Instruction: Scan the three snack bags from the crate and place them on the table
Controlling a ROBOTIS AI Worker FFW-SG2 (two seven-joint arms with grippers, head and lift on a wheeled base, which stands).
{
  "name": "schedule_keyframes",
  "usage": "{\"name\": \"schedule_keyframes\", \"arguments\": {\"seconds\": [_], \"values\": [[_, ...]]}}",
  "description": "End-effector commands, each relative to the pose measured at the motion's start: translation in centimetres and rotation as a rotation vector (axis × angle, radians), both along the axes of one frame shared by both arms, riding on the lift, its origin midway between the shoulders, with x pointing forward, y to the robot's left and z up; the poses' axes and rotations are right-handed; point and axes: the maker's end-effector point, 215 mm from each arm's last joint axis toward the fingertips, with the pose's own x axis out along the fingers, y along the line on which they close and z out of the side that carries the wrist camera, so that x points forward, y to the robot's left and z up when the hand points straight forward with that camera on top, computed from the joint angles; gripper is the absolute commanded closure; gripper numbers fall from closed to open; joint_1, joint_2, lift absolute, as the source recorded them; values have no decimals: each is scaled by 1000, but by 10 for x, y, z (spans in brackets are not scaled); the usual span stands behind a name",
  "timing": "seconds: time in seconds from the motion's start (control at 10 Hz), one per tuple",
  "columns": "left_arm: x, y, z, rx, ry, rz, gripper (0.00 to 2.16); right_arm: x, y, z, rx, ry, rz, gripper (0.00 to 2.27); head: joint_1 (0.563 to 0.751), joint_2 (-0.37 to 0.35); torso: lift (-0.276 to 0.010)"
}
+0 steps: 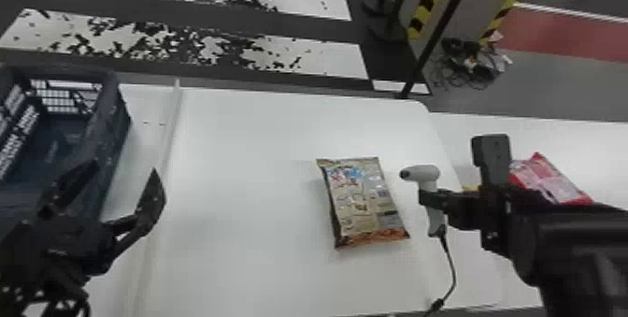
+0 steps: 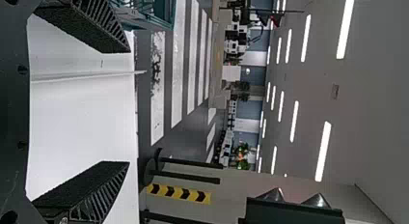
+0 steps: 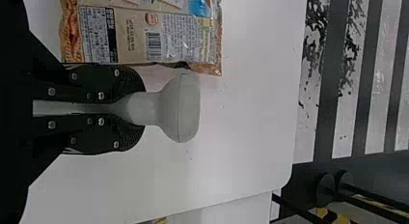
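Grey plastic fills my right gripper [image 1: 426, 198]: its fingers are closed on the handle of the scanner [image 1: 419, 172], whose nose is turned to my left, its cable [image 1: 451, 267] hanging below. Just beside it, the tan bag [image 1: 362, 201] lies flat on the white table [image 1: 243, 152], and my right wrist view shows the barcode [image 3: 153, 45] facing up. Farther right, past the table's edge, a red bag [image 1: 546, 181] lies partly hidden by my right arm. My left gripper [image 1: 125, 167] has its fingers spread wide, near the dark blue crate [image 1: 113, 124] at my left.
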Motion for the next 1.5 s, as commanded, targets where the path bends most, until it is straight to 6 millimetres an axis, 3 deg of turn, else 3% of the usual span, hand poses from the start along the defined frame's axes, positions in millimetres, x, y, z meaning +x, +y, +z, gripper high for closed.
{"name": "schedule_keyframes", "arguments": {"seconds": [0.0, 0.6, 0.9, 1.0, 1.1, 1.2, 1.3, 1.4], "values": [[0, 0, 0, 0, 0, 0, 39, 16, -14, -8, -3, -21, -15, 2256, 695, -241, -62], [0, 2, 1, 1, -2, 2, 39, 53, -37, -44, -11, -7, -30, 2256, 695, -267, -62], [0, 2, 0, 2, -1, 4, 39, 58, -38, -56, -29, 20, -20, 2253, 695, -267, -62], [0, 3, 1, 2, -4, 4, 39, 60, -37, -57, -30, 14, -14, 2098, 695, -267, -62], [1, 2, 1, 2, -2, 4, 39, 60, -36, -59, -31, 12, -8, 1663, 695, -266, -62], [1, 2, 1, 2, -2, 4, 39, 59, -35, -60, -30, 12, -7, 795, 695, -264, -62], [1, 2, 2, 1, -3, 2, 39, 58, -36, -62, -28, 16, -10, 83, 695, -263, -62], [1, 2, 2, 1, -3, 2, 39, 57, -39, -60, -32, 11, -21, 9, 695, -263, -62]]}}
